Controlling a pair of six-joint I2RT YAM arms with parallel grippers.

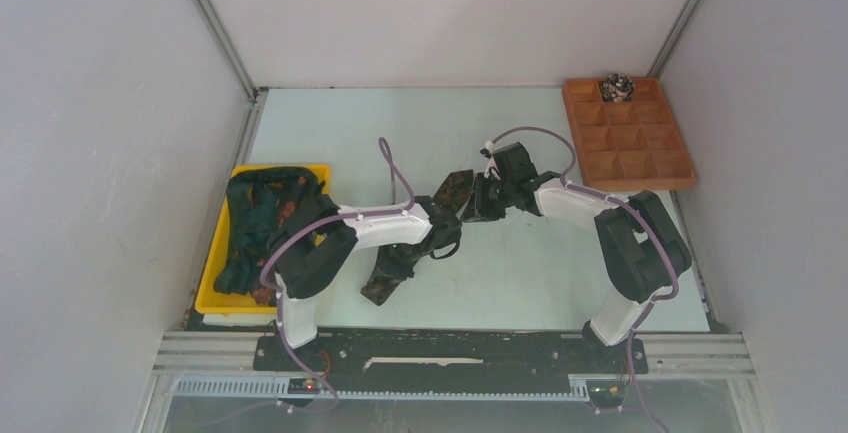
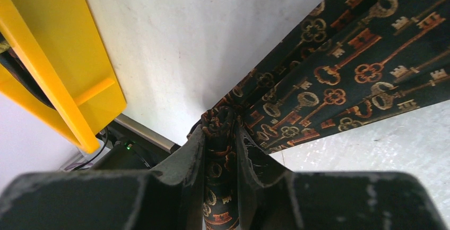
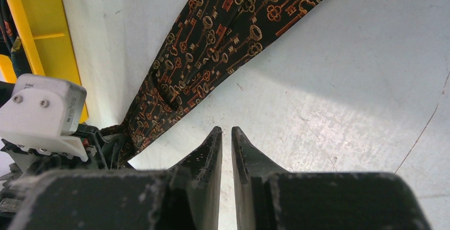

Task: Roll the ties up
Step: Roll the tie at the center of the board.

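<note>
Mostly what I lose is the middle of the tie (image 1: 455,191). From the top camera the left hand (image 1: 445,238) sits over it, so I get only a broad end near the centre of the bench (image 1: 560,273) and a dark stretch running down toward the near edge.

The left wrist camera is plainer. That hand's fingers (image 2: 193,150) are clamped on a bunched, narrow fold of the tie, and the key-patterned cloth fans out flat to the upper right until the frame cuts it off.

The right hand (image 3: 226,134) is nearly closed, with just a slit between the tips and nothing in it. It hangs over bare bench just beside the tie's edge. From above it is easy to make out, dark against the pale bench.

The yellow bin (image 1: 215,293) lies along the left edge, close to the left arm, with a heap of ties (image 1: 262,218) tangled inside that I can't count. The brown tray (image 1: 680,178) sits in the far right corner, well apart, with one rolled tie (image 1: 617,86) in a back compartment. Open bench lies between the tray and the hands, and along the near right.
</note>
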